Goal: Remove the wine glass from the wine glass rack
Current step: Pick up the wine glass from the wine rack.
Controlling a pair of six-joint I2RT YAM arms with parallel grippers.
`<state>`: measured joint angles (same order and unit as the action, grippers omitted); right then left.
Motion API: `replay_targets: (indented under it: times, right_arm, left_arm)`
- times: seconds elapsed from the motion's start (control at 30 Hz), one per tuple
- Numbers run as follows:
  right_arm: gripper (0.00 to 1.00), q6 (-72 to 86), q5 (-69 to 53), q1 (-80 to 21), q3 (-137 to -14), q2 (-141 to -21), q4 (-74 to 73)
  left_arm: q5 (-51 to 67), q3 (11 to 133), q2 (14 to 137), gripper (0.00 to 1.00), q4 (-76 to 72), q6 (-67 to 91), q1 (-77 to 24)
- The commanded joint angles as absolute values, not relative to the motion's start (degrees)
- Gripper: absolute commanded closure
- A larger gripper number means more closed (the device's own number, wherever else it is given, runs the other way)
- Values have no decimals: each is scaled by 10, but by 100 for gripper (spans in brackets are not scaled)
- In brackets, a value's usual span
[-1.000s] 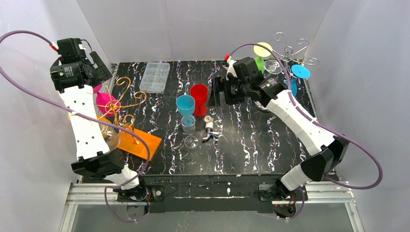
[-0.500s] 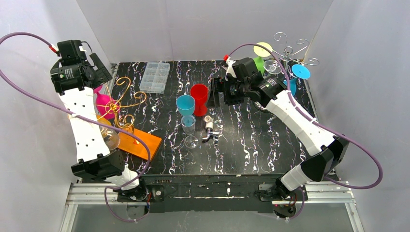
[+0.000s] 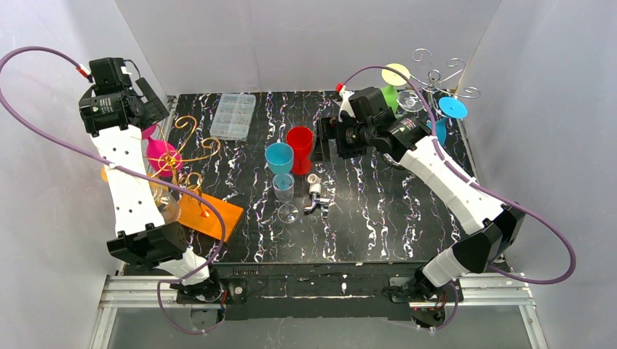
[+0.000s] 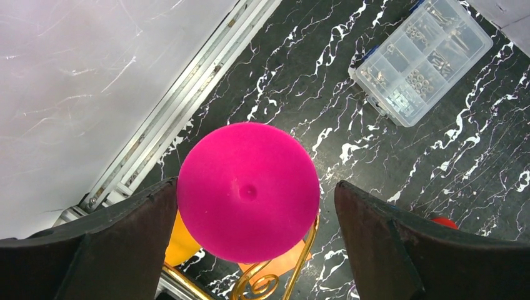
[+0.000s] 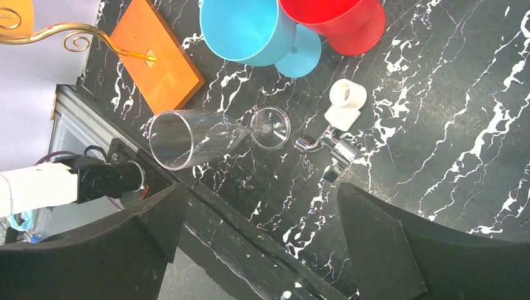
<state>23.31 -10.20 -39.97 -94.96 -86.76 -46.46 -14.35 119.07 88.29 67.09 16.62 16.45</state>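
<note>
The pink wine glass (image 4: 248,190) hangs foot-up, stem vertical, centred between my left tool's (image 4: 255,189) wide-open jaws.

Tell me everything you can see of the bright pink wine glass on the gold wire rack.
The bright pink wine glass looks like matte, opaque plastic. It hangs inverted: the left wrist view looks down on its round foot, with a small centre dimple. The gold wire rack curls out from under its edge. It sits between the open jaws of the left gripper, touching neither.
</note>
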Motion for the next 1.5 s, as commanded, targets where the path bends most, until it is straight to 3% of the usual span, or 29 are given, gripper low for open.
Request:
replay_targets:
  times: [0.0,0.23,0.63,1.47]
  right_arm:
    - [2,221,-95,-404,-950,-869,-447]
    - [2,221,-93,-405,-950,-870,-447]
    - [2,221,-91,-406,-950,-872,-447]
    - [2,221,-92,-411,-954,-882,-448]
  left_arm:
    - [-145,1210,892,8,666,171,169]
    - [-133,1220,903,19,665,173,170]
    - [-101,1228,892,49,667,165,170]
    - [-77,1184,831,57,683,155,158]
